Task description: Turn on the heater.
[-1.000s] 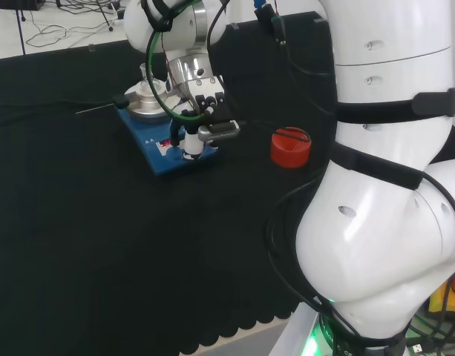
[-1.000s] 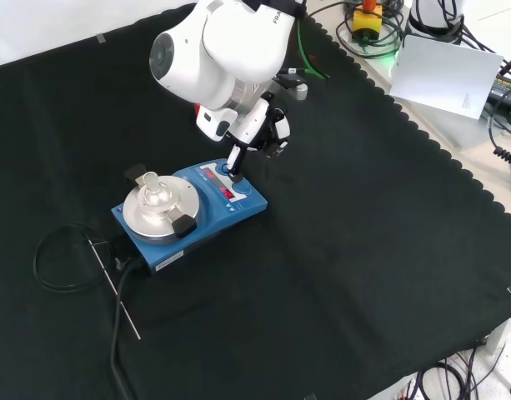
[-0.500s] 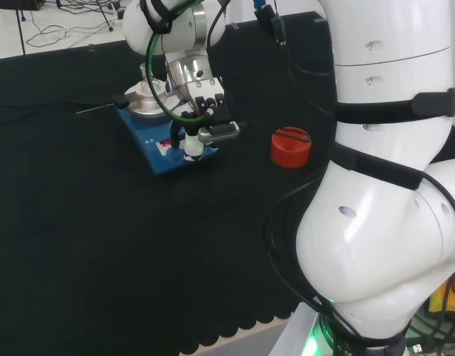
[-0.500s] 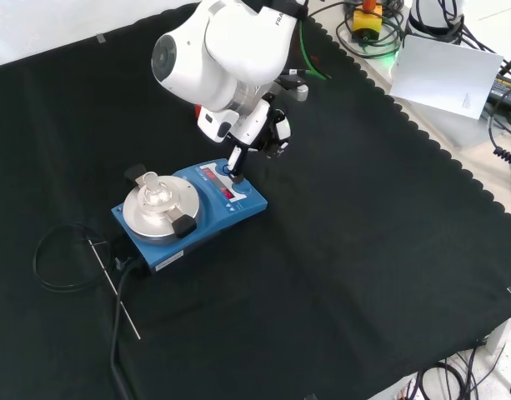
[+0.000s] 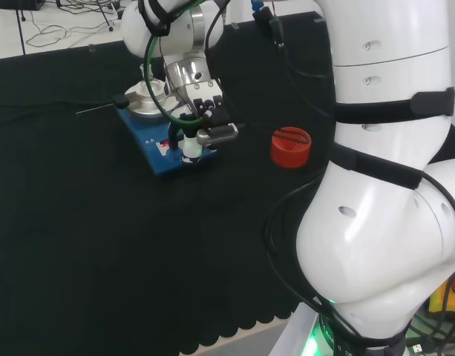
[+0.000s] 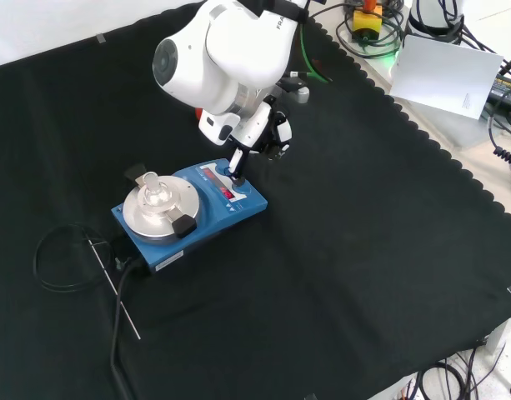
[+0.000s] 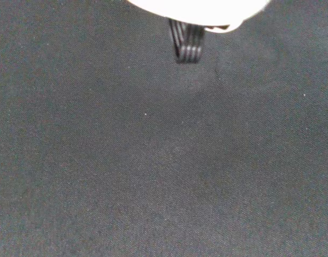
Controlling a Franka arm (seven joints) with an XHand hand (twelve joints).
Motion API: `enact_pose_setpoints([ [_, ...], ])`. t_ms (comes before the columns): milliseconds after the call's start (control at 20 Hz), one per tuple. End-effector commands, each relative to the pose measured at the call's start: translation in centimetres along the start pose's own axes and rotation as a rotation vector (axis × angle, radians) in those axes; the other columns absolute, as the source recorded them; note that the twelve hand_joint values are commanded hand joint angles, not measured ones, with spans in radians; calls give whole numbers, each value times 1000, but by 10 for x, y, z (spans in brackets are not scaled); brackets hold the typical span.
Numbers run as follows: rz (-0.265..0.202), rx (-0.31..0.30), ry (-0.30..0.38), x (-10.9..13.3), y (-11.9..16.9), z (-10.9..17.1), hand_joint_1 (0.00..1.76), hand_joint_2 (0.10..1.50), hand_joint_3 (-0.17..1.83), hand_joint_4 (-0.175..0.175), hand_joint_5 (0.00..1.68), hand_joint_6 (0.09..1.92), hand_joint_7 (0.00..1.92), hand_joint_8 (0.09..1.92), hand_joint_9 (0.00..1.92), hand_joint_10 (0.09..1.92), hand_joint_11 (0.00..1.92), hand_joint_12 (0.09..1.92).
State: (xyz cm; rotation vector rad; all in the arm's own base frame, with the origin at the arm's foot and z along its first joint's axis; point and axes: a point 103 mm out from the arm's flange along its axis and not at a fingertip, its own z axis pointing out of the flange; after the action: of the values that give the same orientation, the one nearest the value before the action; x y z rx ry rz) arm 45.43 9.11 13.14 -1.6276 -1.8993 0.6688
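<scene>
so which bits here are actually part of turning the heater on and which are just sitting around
Part of the job:
- heater, the blue unit with the round metal top plate
- hand, one finger pointing down at the heater's front control panel

Just lying about:
- red ribbed ring on the cloth, right of the heater in the head view
- thin metal rod beside the heater's cable
- black cloth

A black cloth [image 6: 363,275] with a scalloped edge is spread over the bench. In the front view, a pale floor with cables [image 6: 505,125] and a white sheet [image 6: 445,77] is seen past the cloth's right edge. In the head view, light flooring with loose cables [image 5: 56,22] is seen beyond the cloth's far edge.
</scene>
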Motion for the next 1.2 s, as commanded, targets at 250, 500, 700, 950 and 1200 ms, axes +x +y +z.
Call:
enact_pose_setpoints([
  [250,7,6,0,-1,1,3,1420,672,1060,-104,228,707,1716,1462,1754,1387,1357,1277],
  [500,1,12,12,0,2,7,1420,672,1061,-104,232,709,1716,1462,1756,1386,1357,1277],
  [700,3,13,40,0,2,9,1419,672,1061,-104,233,710,1716,1462,1757,1384,1357,1277],
  [950,3,-16,18,7,-7,-8,1419,670,1063,-104,233,710,1716,1462,1758,1382,1357,1277],
  [1200,-2,-49,1,16,-17,-26,1420,670,1064,-104,235,711,1716,1462,1759,1382,1357,1277],
])
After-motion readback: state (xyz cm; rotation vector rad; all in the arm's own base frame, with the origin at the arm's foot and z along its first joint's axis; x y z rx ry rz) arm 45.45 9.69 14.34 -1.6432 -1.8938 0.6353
